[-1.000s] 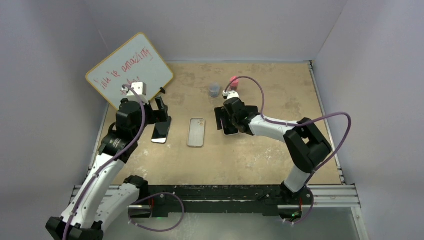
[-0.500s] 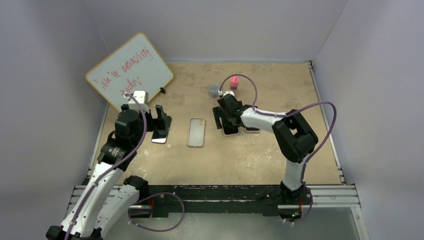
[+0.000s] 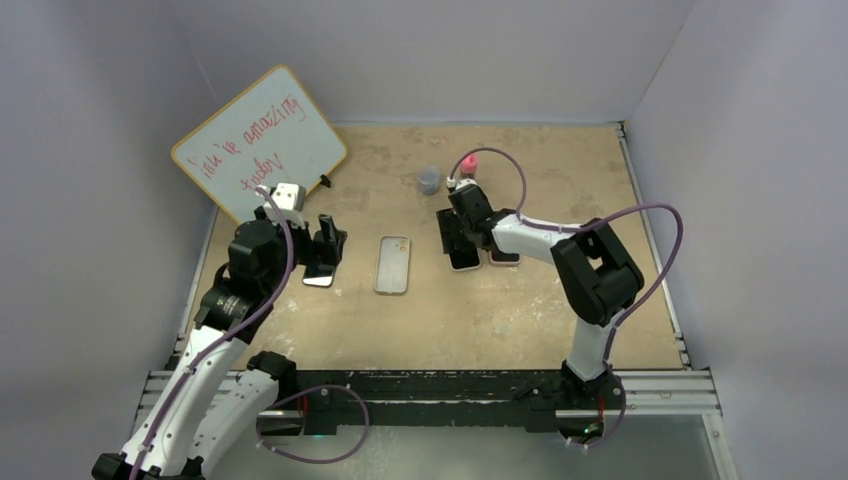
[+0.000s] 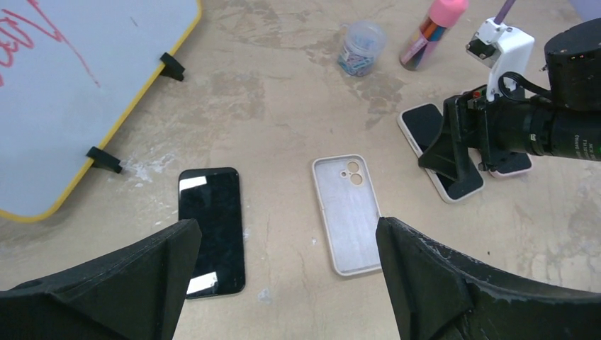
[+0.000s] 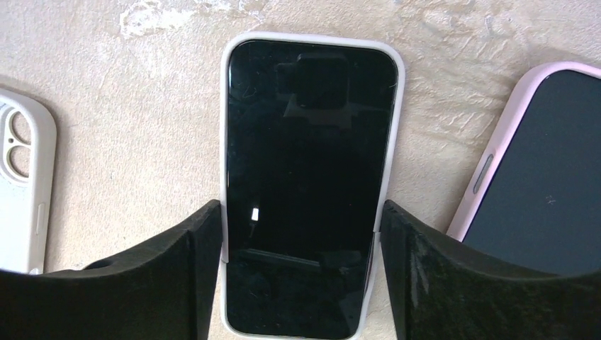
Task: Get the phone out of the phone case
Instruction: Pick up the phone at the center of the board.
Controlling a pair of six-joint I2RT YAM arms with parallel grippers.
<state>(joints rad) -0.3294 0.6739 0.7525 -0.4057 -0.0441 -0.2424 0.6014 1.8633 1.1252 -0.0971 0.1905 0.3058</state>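
Note:
A phone in a white case (image 5: 308, 163) lies flat on the table, screen up. My right gripper (image 5: 303, 269) is closed on it, one finger against each long side. In the top view the same gripper (image 3: 458, 232) sits over the far end of this cased phone (image 3: 465, 257). An empty white case (image 3: 393, 264) lies mid-table, inside up. A bare black phone (image 3: 321, 268) lies to its left. My left gripper (image 4: 287, 283) is open and empty, above the bare phone (image 4: 210, 227).
A second phone in a pink case (image 5: 538, 191) lies just right of the white-cased one. A whiteboard with red writing (image 3: 258, 140) leans at the back left. A small clear jar (image 3: 429, 180) and a pink-topped holder (image 3: 467, 165) stand behind the phones.
My right gripper shifted left, then back right and settled over the white-cased phone. My left gripper pulled slightly nearer, still above the bare black phone.

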